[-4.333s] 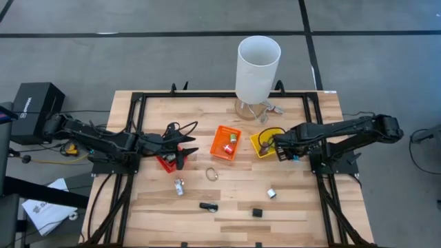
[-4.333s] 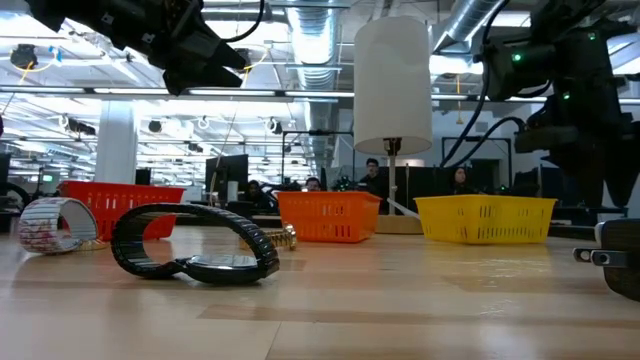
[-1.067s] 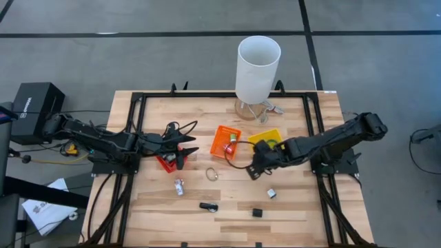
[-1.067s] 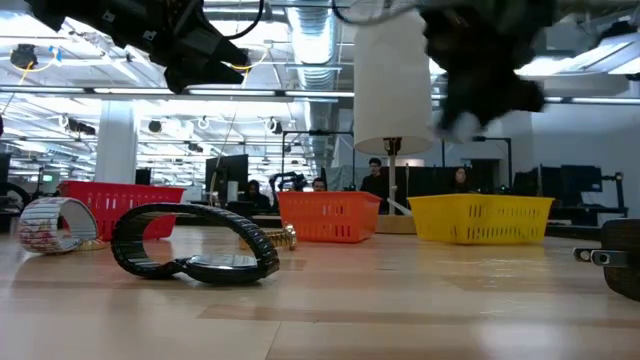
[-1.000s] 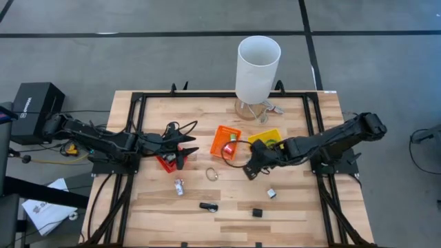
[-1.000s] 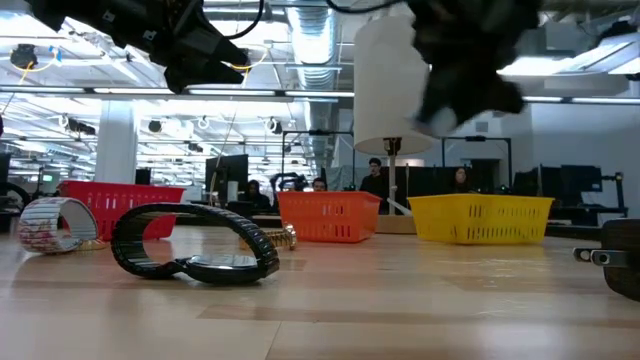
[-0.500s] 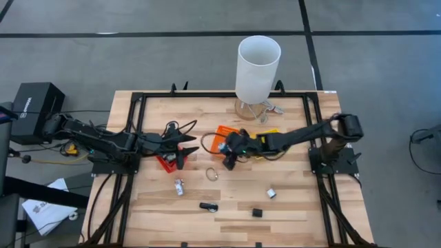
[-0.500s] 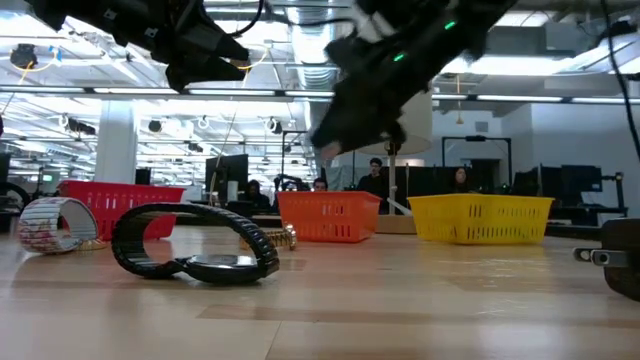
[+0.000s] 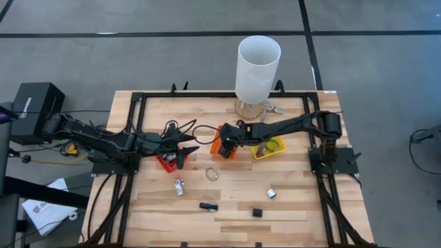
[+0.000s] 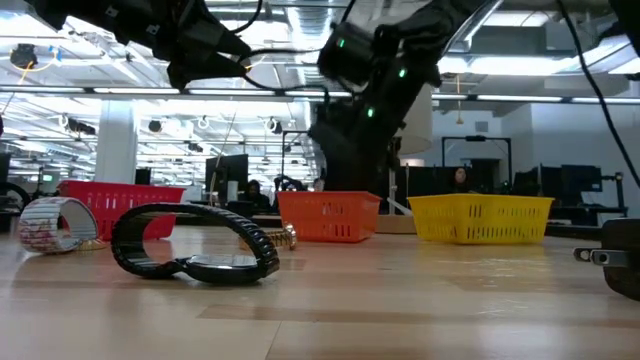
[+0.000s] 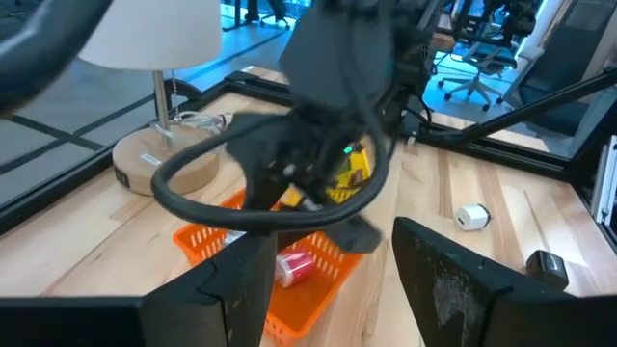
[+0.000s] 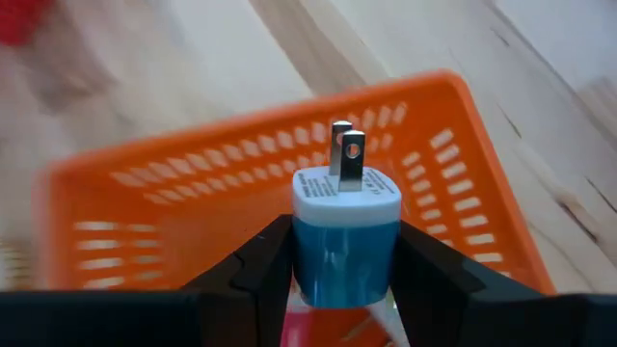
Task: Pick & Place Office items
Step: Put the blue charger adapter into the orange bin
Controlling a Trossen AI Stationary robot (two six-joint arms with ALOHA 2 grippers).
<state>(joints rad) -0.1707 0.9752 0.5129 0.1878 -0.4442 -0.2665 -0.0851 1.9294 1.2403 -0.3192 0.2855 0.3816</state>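
Observation:
My right gripper [image 12: 342,275] is shut on a blue and white plug adapter [image 12: 345,226] and hangs over the orange bin [image 9: 222,146], which holds a small red and white item [image 11: 294,262]. My left gripper [image 9: 187,147] stands open and holds nothing, above the red bin [image 9: 165,162]. Loose office items lie on the near half of the table: a tan ring [image 9: 212,174], a small white piece [image 9: 179,186], two black pieces [image 9: 209,206] [image 9: 257,213] and a white bit [image 9: 271,193]. My right gripper pinches the adapter's blue body [image 12: 313,265] between its two fingers, one on each opposite side. The fingers slant down from the table's right. The adapter's white face and two metal prongs [image 12: 345,152] point away from the gripper, and it hangs clear above the orange bin's floor [image 12: 193,188].
The yellow bin [image 9: 269,147] sits right of the orange one. A tall white cylinder [image 9: 258,67] on a round wooden base stands at the far edge. In the low view a black band [image 10: 195,248] and a tape roll [image 10: 52,224] lie near the front. A black frame [image 9: 138,103] rims the table.
My right gripper has swung from the near side of the yellow bin toward the table's left and far edge, to a place over the orange bin. It has rolled on the way.

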